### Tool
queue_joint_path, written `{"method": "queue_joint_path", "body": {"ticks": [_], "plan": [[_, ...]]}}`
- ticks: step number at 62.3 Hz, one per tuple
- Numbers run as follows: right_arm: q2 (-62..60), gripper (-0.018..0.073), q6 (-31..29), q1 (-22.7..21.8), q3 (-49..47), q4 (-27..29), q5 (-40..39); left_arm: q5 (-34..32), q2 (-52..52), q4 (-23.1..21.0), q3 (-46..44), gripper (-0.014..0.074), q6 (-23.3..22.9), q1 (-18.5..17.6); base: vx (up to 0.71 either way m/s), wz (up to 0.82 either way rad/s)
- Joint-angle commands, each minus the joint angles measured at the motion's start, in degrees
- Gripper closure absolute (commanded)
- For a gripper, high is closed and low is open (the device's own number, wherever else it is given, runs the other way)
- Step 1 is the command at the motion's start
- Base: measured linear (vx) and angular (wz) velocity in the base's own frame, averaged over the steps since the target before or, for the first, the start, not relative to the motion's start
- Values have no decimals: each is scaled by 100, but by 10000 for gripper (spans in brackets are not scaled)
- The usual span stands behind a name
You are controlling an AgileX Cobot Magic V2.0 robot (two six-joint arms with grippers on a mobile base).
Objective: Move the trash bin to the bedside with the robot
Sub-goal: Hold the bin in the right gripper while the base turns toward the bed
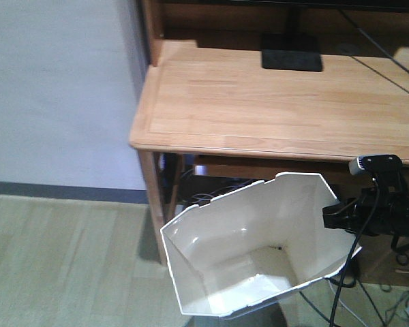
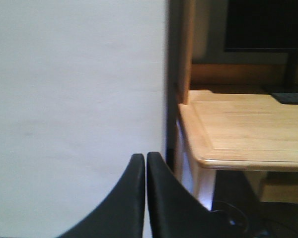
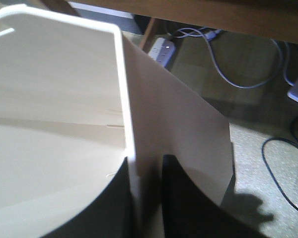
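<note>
White plastic trash bin (image 1: pixel 232 231), front view: tilted, open mouth toward the camera, standing before the left leg of the wooden desk (image 1: pixel 273 102); right gripper (image 1: pixel 335 218) at its right wall, small camera (image 1: pixel 375 163) above. Left wrist view: left gripper (image 2: pixel 145 198), black fingers pressed together on nothing, facing a white wall (image 2: pixel 74 89) beside the desk corner. Right wrist view: right gripper fingers (image 3: pixel 188 208) clamped either side of the trash bin wall; power strip (image 3: pixel 161 48) and cables (image 3: pixel 238 74) on the floor (image 3: pixel 268 163) beyond.
</note>
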Motion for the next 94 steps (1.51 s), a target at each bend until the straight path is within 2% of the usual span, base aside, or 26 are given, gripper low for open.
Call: {"method": "queue_joint_path", "body": {"ticks": [1, 51, 94], "plan": [[-300, 565, 224, -13, -125, 682, 1282, -445, -55, -18, 162, 602, -52, -46, -10, 46], [-300, 565, 224, -13, -125, 682, 1277, -445, -55, -18, 162, 602, -52, -46, -7, 58], [-300, 565, 224, -13, -125, 682, 1277, -445, -55, -18, 162, 602, -52, -46, 10, 53]]}}
